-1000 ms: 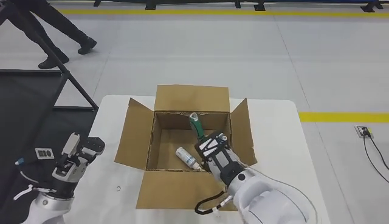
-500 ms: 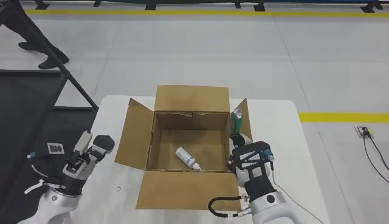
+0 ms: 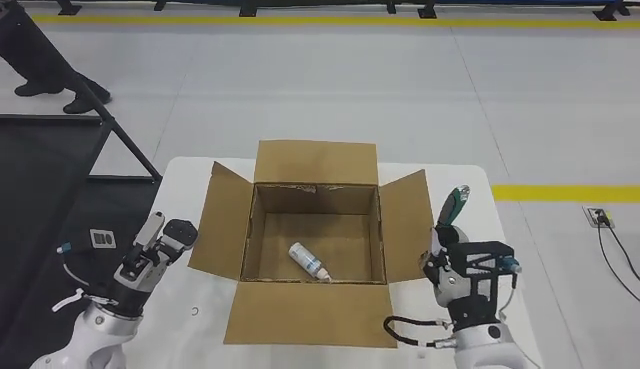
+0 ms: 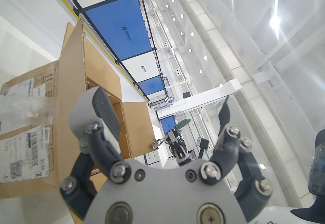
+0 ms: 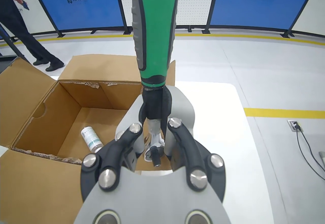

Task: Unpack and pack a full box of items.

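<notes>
Pinching the green-handled tool (image 5: 153, 19) low on its neck between the right fingers (image 5: 166, 105), handle upright, above the surface (image 3: 185, 194) just beside the right flap of the cardboard box (image 3: 315, 159). With the left fingers (image 4: 105, 108) spread wide, near the left flap. Inside the box, lying on its bottom: a small white bottle (image 3: 308, 261).

So the box (image 3: 315, 244) sits mid-bench (image 3: 470, 184) with all four flaps folded outward. Inside it a bottle (image 3: 309, 262) lies on its side on the box floor, closer to the near wall than the far one. Right of the box, just past its right flap, the right gripper (image 3: 447, 239) has a tool (image 3: 452, 205) pinched between its fingers (image 5: 166, 103), handle sticking out beyond them. Over on the box's other side, the left gripper (image 3: 168, 234) is near the left flap.
</notes>
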You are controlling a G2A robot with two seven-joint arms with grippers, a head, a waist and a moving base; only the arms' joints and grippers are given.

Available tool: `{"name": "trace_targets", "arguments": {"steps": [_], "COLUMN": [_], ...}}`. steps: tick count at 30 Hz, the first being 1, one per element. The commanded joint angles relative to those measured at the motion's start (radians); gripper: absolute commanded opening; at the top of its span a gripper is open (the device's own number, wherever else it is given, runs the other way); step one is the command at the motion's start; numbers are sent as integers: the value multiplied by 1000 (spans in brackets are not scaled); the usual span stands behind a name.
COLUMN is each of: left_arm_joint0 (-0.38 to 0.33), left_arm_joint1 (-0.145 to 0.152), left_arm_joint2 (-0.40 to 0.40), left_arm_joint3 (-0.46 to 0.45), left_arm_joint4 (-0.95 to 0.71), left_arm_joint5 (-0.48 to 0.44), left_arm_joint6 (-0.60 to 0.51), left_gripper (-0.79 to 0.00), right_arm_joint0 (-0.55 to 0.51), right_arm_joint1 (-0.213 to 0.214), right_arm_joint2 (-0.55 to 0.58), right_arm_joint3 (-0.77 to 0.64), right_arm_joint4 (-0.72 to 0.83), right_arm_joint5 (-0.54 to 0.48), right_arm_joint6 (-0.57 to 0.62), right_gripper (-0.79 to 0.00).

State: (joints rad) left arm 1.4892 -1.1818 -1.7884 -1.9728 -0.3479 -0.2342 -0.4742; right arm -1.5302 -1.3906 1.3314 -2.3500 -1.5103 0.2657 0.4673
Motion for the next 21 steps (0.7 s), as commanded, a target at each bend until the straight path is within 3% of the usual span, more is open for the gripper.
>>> {"name": "trace_targets", "arguments": {"steps": [1,8,21], "left_arm_joint0": [2,6,3], "left_arm_joint1": [0,1,5], "left_arm_joint2": [0,0,-13], "left_arm_joint3": [0,4,-15], "left_arm_joint4": [1,0,34], "left_arm_joint5": [1,0,-1], "left_arm_joint6": [1,7,10], "left_gripper": [0,0,0], "right_arm_joint0": [-7,12,12], "right_arm_joint1": [1,4,4], "right_arm_joint2": [45,211,218], "right_arm_joint3": [0,0,0], "right_arm_joint4": [33,159,166], "right_arm_joint5": [-6,0,-1], "right_arm_joint6": [-2,83,89], "right_gripper": [-785,-785,-785]}}
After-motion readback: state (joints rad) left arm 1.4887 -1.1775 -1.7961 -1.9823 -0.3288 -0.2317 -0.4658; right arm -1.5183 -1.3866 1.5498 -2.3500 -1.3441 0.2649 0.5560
